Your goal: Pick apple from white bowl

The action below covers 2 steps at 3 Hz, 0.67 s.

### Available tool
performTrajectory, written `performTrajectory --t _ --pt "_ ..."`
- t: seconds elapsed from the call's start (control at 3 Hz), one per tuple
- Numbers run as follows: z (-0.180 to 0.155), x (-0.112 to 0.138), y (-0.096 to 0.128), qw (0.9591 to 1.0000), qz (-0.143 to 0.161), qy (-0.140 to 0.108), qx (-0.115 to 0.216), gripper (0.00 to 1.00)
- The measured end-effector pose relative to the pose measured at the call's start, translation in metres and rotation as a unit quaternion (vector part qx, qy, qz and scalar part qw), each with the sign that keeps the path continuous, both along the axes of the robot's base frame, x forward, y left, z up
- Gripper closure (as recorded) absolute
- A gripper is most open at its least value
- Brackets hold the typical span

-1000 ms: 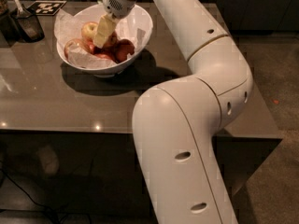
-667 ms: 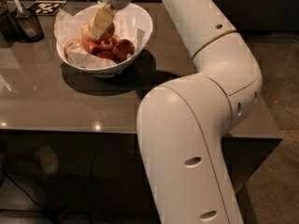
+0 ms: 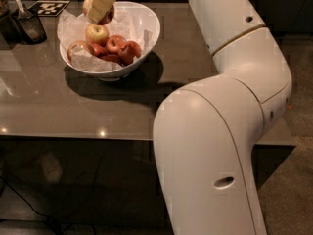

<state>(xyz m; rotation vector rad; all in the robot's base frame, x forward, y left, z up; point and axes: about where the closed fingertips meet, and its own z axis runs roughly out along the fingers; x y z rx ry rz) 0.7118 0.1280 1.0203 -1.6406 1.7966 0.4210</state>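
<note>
Already the apple hung above the back rim of the white bowl, clear of the other apples, with the end effector clamped on it. Grasp and lift looked done; only carrying it away remained. Versus the earlier frame, apple and end effector sat higher above the worktop.

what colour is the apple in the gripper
The apple is orange-yellow with a red blush, camera view; the gripper holds it above the bowl.
</note>
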Motion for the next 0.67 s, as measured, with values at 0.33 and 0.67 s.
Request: performTrajectory --t 0.33,0.67 --pt "0.0325 -0.0178 0.0023 0.9991 0.026 -0.028 0.020 1.00" --pt "0.0331 -0.0180 0.0025 0.9990 0.026 -0.029 0.020 1.00"
